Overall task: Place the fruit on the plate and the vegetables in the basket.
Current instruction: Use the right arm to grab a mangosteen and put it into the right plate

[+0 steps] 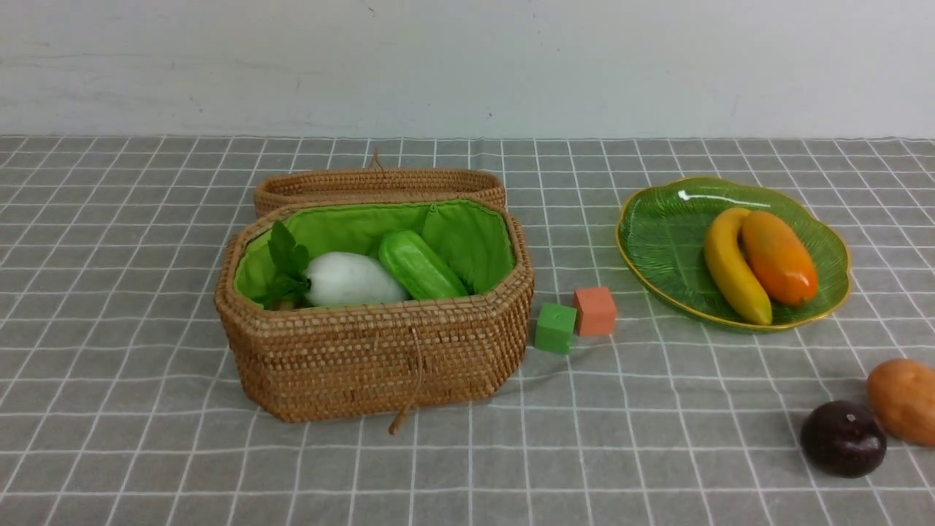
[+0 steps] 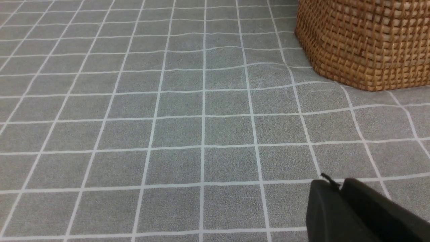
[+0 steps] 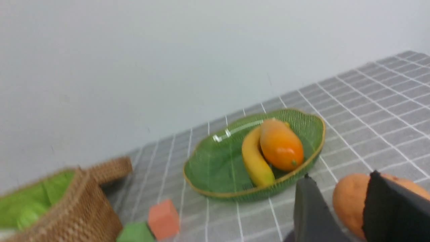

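Gaping with its jaws apart, the right tool (image 3: 340, 175) faces the potato (image 3: 349, 201) on the table (image 1: 657, 438); the left tool (image 2: 337, 184), jaws together, hovers near the basket (image 2: 362, 40). Banana (image 1: 734, 267) and mango (image 1: 778, 256) lie side by side on the plate (image 1: 657, 234).

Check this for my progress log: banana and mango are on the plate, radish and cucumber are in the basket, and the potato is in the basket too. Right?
Not quite. The potato is not in the basket; it lies on the tablecloth beside the dark round fruit, as the front view shows. The banana, mango, radish and cucumber are where you said.
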